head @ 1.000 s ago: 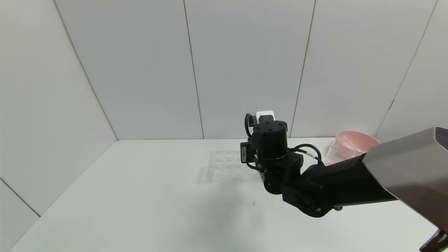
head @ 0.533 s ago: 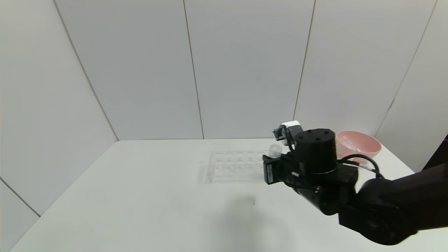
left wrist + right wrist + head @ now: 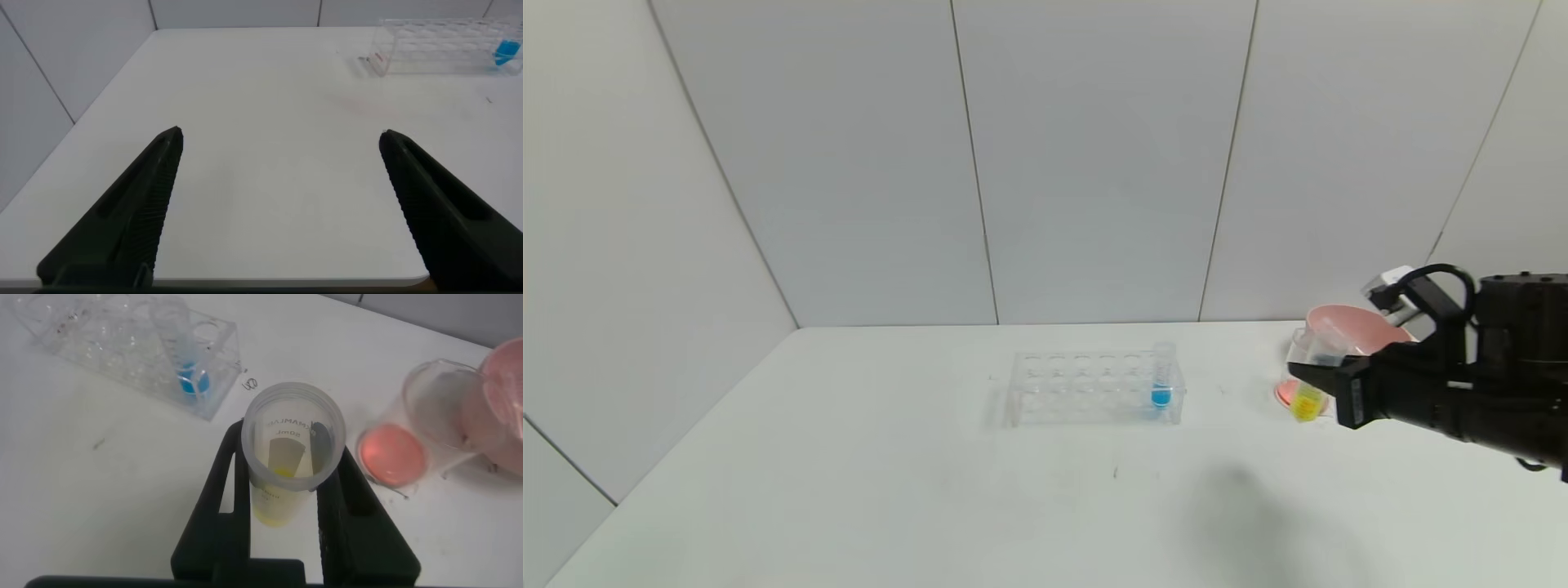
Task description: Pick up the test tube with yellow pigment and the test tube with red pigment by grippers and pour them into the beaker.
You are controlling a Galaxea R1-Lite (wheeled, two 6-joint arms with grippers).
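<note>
Yellow tube (image 3: 286,457) pinched upright in right claw (image 3: 1327,390), near table's right edge, just beside beaker (image 3: 1313,353) (reddish liquid inside). Left claw (image 3: 278,204) spread, idle.

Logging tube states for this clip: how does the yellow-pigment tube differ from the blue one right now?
The test tube with yellow pigment is clamped in the right gripper, lifted clear of the rack beside the beaker; the blue tube stands upright in the rack's end slot, untouched. Their liquids differ in colour. Both are clear, open-topped tubes holding little liquid.
</note>
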